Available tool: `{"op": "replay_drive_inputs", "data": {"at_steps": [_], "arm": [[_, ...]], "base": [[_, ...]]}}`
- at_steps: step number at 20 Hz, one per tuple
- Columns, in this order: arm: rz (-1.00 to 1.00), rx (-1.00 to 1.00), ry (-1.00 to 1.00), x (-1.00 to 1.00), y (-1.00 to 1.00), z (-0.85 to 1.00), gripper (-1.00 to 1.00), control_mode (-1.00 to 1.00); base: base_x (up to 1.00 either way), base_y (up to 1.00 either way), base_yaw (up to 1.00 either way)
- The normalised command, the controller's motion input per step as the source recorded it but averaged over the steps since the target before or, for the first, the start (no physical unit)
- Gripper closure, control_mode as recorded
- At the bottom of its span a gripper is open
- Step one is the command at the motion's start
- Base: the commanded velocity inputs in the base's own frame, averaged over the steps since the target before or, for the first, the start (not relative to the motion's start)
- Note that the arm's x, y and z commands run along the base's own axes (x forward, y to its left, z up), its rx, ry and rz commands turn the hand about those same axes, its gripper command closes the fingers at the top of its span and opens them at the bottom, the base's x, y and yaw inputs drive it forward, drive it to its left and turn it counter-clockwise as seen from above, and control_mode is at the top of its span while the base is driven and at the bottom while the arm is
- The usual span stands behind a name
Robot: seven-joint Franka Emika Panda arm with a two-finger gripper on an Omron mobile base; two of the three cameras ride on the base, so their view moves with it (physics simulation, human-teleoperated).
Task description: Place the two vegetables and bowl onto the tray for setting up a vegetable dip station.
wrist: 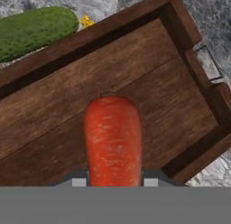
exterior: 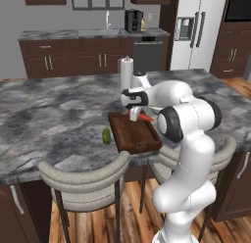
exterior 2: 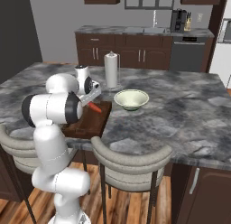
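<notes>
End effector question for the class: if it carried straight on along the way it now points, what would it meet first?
Most likely the tray floor. The end effector, closed on the carrot, looks down at bare wood, so the carrot tip would touch before the fingers. The gap is hard to judge.

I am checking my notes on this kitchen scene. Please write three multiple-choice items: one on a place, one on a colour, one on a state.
1. Where is the cucumber?
A. on the counter beside the tray
B. inside the tray
C. in the bowl

2. What colour is the bowl?
A. dark brown
B. pale cream
C. orange-red

3. What is the gripper doing?
A. open, holding nothing
B. shut on the carrot
C. shut on the bowl

Answers:
1 A: it lies outside the tray wall.
2 B: its pale rim shows on the counter.
3 B: the carrot sits between the fingertips, over the tray.
</notes>
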Motion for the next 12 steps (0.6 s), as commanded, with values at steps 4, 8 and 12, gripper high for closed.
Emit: {"op": "replay_drive_inputs", "data": {"at_steps": [4,8,12], "arm": [[0.14,0.0,0.0,0.56,0.25,0.0,1.0,-1.0],[0.12,0.0,0.0,0.54,0.12,0.0,1.0,-1.0],[0.11,0.0,0.01,0.39,0.01,0.0,1.0,-1.0]], "base": [[0.0,0.0,0.0],[0.0,0.0,0.0],[0.0,0.0,0.0]]}}
